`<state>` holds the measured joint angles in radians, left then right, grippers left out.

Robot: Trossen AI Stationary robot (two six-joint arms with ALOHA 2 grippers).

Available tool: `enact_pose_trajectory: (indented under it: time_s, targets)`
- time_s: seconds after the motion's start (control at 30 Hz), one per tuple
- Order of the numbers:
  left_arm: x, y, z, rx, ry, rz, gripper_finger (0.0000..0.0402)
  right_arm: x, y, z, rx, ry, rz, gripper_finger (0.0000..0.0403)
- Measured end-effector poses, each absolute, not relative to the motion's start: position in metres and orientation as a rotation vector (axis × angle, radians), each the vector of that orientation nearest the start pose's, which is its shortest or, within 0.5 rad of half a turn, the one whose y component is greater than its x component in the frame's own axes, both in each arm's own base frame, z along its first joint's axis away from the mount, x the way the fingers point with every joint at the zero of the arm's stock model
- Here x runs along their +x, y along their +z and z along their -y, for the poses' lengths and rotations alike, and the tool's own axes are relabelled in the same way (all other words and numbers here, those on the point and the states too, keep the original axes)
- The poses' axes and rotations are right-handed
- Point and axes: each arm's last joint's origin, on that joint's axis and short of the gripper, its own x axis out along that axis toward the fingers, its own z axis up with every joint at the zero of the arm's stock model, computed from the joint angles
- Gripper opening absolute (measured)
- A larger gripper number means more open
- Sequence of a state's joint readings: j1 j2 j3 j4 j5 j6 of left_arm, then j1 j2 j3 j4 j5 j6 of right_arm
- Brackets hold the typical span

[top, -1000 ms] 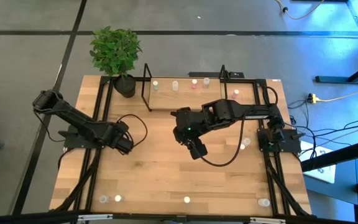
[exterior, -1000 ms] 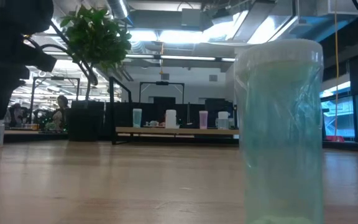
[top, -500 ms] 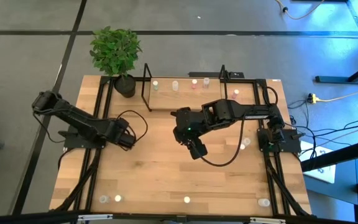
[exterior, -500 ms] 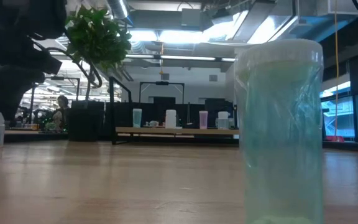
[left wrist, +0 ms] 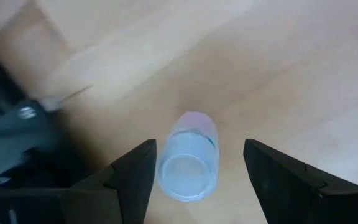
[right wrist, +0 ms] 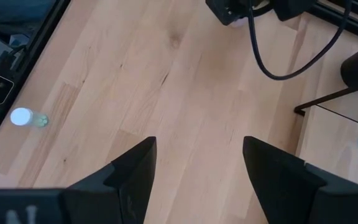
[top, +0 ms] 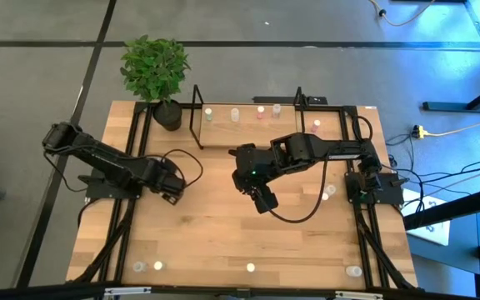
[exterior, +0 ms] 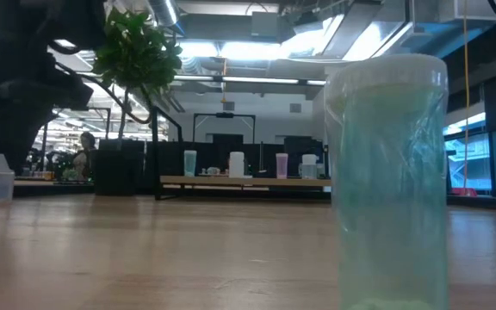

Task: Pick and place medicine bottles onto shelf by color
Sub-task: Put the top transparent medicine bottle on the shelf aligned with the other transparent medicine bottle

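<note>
A pale green medicine bottle (exterior: 387, 181) stands right against the low camera at the counter's (top: 215, 225) near edge, part of a loose row of bottles (top: 250, 267) waiting there to be sorted. Farther in, on the counter's left half, the left gripper (top: 176, 185) hangs low with its jaws spread. Its wrist view shows a white-capped bottle, pinkish toward its base, upright on the wood between the two fingers (left wrist: 135, 176), neither of which touches it; the straddle looks like the set-up for a grasp, so this bottle appears to be the next pick. Near the counter's middle the right gripper (top: 262, 200) waits over bare wood, jaws likewise apart and holding nothing. Its wrist camera takes in a white-capped bottle (right wrist: 25, 117) standing far off by the counter's edge. At the far side, the shelf (top: 248, 132) sits inside its black wire frame beside a potted plant (top: 157, 71), already carrying several bottles (top: 262, 111) in a line along its back, greenish and clear toward the plant, pink toward the other end, which fits a grouping by color. Most of the dozen or so bottles remain off the shelf.
</note>
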<state>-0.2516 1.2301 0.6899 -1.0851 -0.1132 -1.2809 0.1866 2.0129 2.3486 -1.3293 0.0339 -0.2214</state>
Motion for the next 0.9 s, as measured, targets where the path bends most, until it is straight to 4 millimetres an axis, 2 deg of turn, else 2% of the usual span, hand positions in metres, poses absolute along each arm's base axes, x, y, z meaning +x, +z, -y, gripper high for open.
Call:
enact_pose_trajectory:
  time_s: [0.6, 0.9]
  targets:
    - [0.1627, 0.1813, 0.0393, -0.673, 0.839, -1.416, 0.0232, 0.3905, 0.3985, -0.0727, -0.312, 0.249, -0.971, 0.0241]
    - [0.1626, 0.1813, 0.0393, -0.676, 0.836, -1.419, 0.017, 0.3906, 0.3984, -0.0726, -0.312, 0.249, -0.971, 0.0241]
